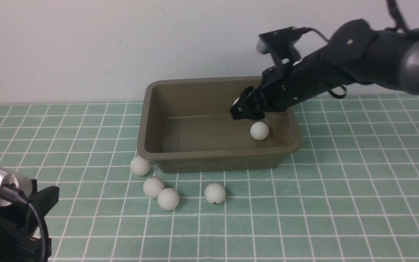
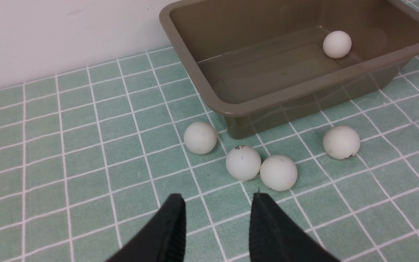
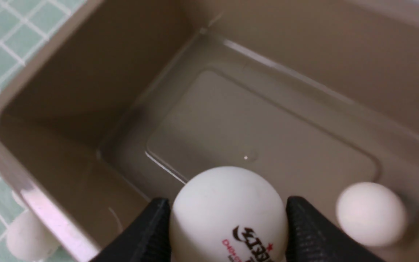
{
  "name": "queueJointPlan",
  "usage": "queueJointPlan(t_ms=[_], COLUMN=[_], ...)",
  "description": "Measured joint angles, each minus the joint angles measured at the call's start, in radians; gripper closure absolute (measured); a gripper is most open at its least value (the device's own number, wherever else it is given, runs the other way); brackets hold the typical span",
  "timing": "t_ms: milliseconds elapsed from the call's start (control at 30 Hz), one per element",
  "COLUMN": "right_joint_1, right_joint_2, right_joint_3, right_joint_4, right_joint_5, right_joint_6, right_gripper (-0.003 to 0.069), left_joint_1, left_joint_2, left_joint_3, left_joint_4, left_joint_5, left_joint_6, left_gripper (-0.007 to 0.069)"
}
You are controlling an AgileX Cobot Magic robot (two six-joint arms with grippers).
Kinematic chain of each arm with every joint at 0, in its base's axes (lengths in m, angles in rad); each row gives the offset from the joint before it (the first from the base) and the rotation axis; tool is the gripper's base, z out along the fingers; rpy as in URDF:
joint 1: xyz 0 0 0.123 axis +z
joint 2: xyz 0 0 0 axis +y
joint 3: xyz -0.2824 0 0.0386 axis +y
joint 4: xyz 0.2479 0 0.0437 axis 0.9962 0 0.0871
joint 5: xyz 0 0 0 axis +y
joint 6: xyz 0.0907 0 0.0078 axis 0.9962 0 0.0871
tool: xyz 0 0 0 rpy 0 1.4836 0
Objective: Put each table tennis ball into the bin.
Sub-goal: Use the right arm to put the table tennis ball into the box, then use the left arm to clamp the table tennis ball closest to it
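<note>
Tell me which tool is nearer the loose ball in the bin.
Right. The right tool hangs above the loose ball, gripping a second ball; the left tool sits outside the bin.

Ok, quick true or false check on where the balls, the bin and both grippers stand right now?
1. The right gripper holds a table tennis ball over the bin. True.
2. The bin is empty. False: one loose ball already lies inside, near the bin's right end.
3. Four balls lie on the mat in front of the bin. True.
4. The left gripper is shut on a ball. False: its jaws are open and empty, and it is short of the balls on the mat.
</note>
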Motion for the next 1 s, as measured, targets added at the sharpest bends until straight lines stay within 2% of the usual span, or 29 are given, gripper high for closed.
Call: queueJointPlan(t_ms=[167,267,367,467,700,1000], right_joint_1=[-0.001,-0.001,-0.004,-0.017,-0.083,-0.083], right_joint_2=[0.125,0.138,0.129,0.084,-0.165,-0.385], right_joint_3=[-0.1,-0.103,-0.107,-0.107,-0.111,-0.111], right_joint_4=[-0.008,-0.028,-0.042,-0.071,-0.126,-0.133], right_joint_5=[0.07,0.071,0.068,0.085,0.246,0.467], right_joint_6=[-0.017,-0.017,-0.017,-0.028,-0.021,0.055], right_gripper=[0.0293,0.026,0.0179,0.0148,0.0165,0.0208], left_joint_1=[0.0,0.0,0.0,0.0,0.0,0.0], left_joint_2=[0.0,0.0,0.0,0.0,0.0,0.0], left_joint_3=[0.0,0.0,0.0,0.0,0.0,0.0], left_joint_4=[0.0,-0.002,-0.007,-0.008,-0.009,-0.009], left_joint_5=[0.004,0.009,0.019,0.034,0.055,0.055], left_joint_6=[0.0,0.0,0.0,0.001,0.049,0.077], left_gripper=[0.0394,0.0394,0.0394,0.0394,0.0394,0.0394])
